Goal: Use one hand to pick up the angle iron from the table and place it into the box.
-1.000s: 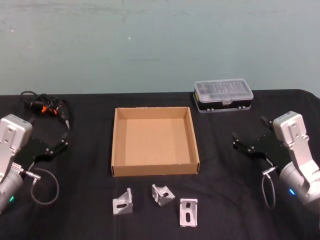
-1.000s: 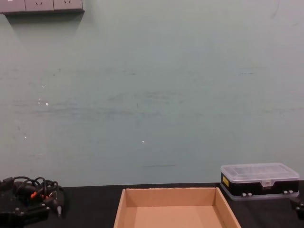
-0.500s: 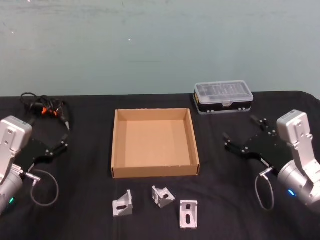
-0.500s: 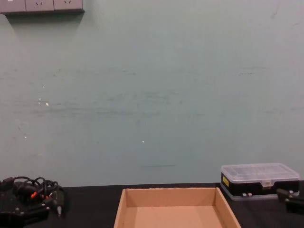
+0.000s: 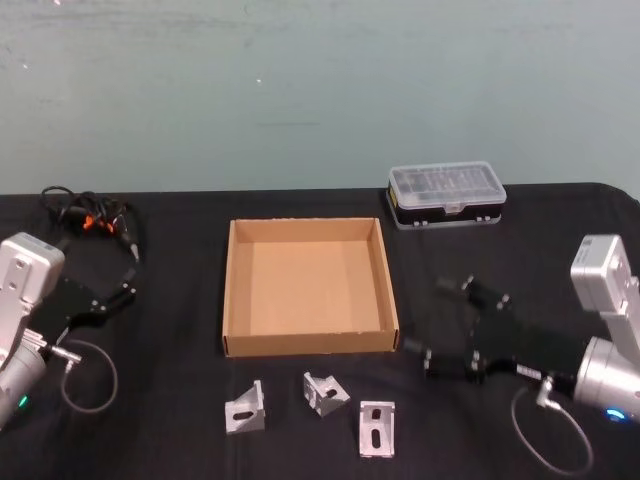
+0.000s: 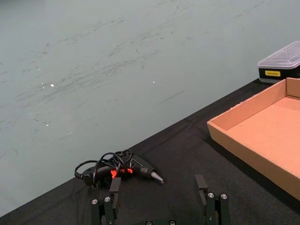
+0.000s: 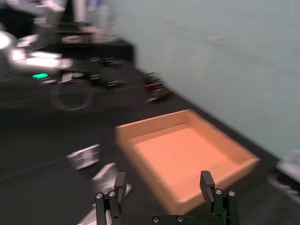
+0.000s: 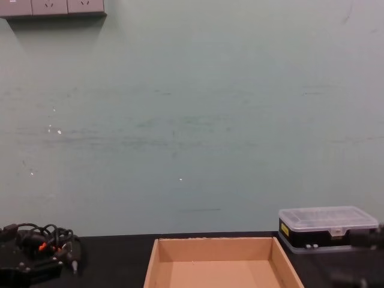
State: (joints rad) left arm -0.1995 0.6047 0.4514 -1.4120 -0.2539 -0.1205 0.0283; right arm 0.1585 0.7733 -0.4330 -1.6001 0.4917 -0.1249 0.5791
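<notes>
Three small silver angle irons lie on the black table (image 5: 180,400) in front of the box: one on the left (image 5: 245,408), one in the middle (image 5: 325,391), one on the right (image 5: 376,427). The shallow cardboard box (image 5: 305,285) holds nothing. My right gripper (image 5: 423,317) is open and hovers just right of the box's front right corner, behind the right angle iron. Its wrist view shows the open fingers (image 7: 120,180), the box (image 7: 187,154) and three angle irons (image 7: 84,156) beyond, all blurred. My left gripper (image 5: 130,272) rests open at the far left.
A black case with a clear lid (image 5: 446,193) stands behind the box to the right. A tangled cable with a small hot glue gun lies at the back left, just beyond the left gripper (image 6: 158,187). The table's right edge is near the right arm.
My right gripper has swung forward, left and up, from beside the case toward the box's front right corner. The left arm, box and angle irons have not moved.
</notes>
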